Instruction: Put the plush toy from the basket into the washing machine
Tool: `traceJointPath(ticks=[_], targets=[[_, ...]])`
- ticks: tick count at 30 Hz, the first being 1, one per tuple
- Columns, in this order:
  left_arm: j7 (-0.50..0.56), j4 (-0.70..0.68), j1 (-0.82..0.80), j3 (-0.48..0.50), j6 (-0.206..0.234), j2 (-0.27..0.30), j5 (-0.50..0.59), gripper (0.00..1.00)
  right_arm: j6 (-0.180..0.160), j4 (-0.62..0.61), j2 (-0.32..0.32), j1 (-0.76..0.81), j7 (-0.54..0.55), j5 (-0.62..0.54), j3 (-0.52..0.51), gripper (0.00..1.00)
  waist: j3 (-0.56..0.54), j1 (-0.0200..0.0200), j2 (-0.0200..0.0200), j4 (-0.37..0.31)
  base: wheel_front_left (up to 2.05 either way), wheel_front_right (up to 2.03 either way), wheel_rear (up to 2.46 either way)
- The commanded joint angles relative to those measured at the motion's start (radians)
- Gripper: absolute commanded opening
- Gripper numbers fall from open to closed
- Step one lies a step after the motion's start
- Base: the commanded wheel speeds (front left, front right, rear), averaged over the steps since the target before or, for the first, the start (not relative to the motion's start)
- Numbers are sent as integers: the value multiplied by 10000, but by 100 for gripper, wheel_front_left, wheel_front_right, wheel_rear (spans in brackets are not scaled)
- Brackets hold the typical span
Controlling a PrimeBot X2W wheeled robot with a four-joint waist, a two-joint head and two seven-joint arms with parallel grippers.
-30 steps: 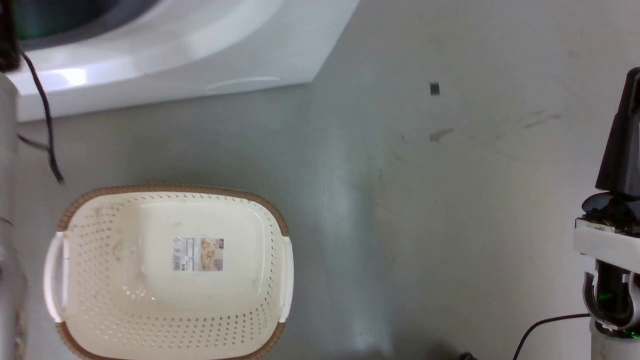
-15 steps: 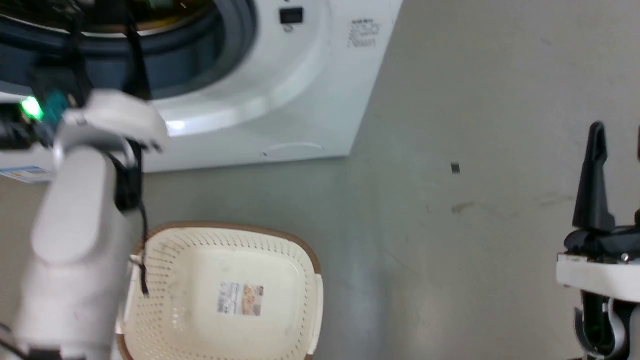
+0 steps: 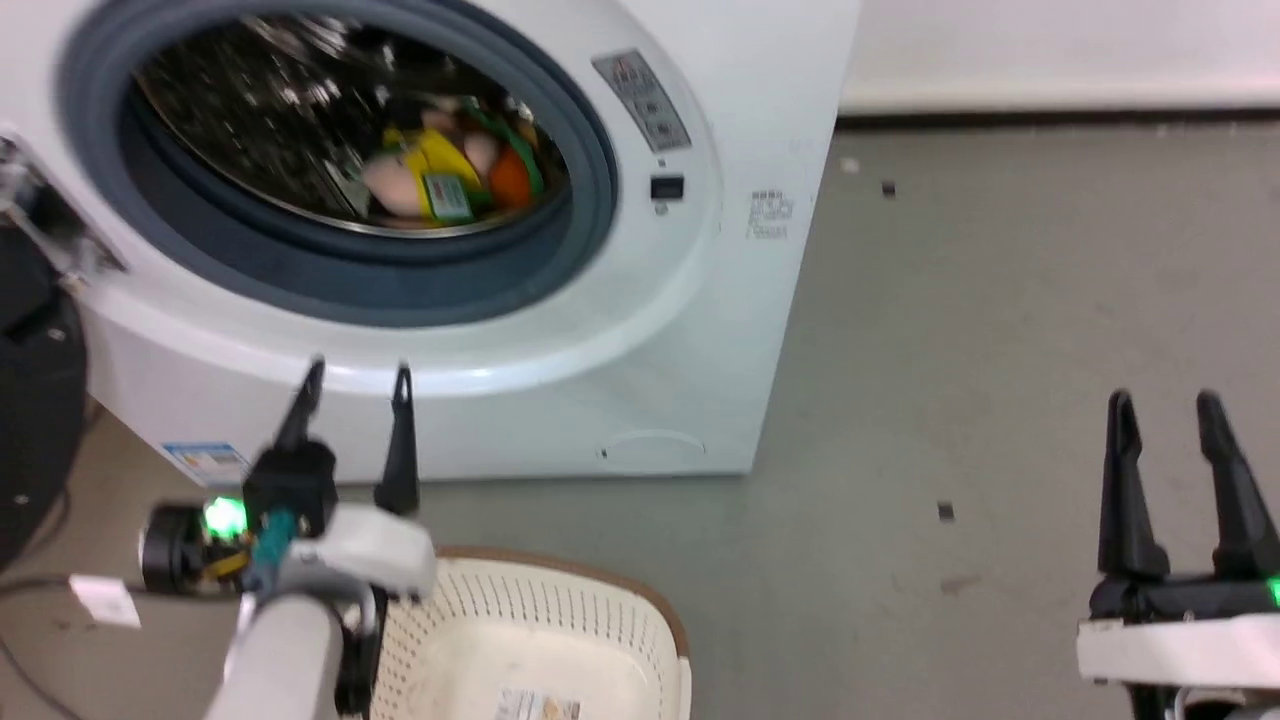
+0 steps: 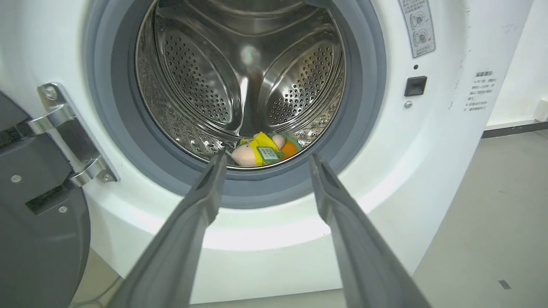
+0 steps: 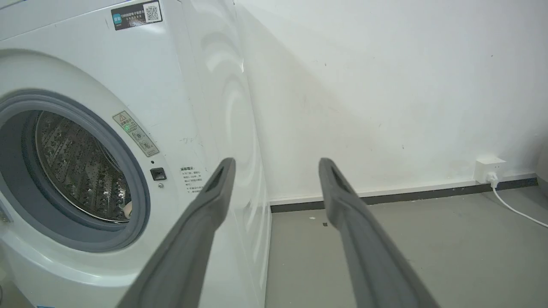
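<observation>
**Left gripper** [image 4: 267, 157]: fingers spread apart, nothing between them, poised outside the washing machine [image 3: 700, 300], level with the lower lip of its opening. The plush toy [image 4: 262, 149] lies ahead of and beyond the fingertips, on the bottom of the steel drum [image 4: 201, 85]. In the left wrist view it shows between the two tips, clear of both. The grey rubber ring [image 4: 120, 141] runs just ahead of the tips. The dark round door [image 4: 38, 239] stands swung open to this gripper's left, hung on a metal hinge [image 4: 72, 141]. The basket [image 3: 560, 615] sits on the grey floor [image 3: 1000, 300] below and behind the gripper, just right of its wrist, with a label sticker [image 3: 535, 705] on its bottom.

**Right gripper** [image 3: 1164, 400]: fingers likewise parted and empty, held over the floor well to the right of the machine. Ahead of it in the right wrist view are the machine's front and side, a white wall [image 5: 385, 85] and a wall socket [image 5: 490, 167].
</observation>
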Motion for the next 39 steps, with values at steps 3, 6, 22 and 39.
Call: traceJointPath(ticks=[3, 6, 22, 39], targets=[[-54, -294, 856, 116, 186, -87, 208, 100, -7, 147, -2, 472, -44, -46, 60, 100, -1006, 1, 0, 235, 0, 0, 0], [-55, -596, 1583, 254, 310, -137, 342, 100, -7, 287, -2, 822, -44, -73, 126, 100, -1374, 1, 0, 210, 0, 0, 0], [162, -1009, 2488, 495, 214, -244, 444, 0, 0, 496, 0, 1018, 150, -147, 220, 0, -1701, 1, 0, 145, 0, 0, 0], [508, -1360, 2597, 633, 33, -433, 566, 0, -1, 585, 0, 913, 499, -444, 360, 0, -1681, 1, 0, 152, 0, 0, 0]])
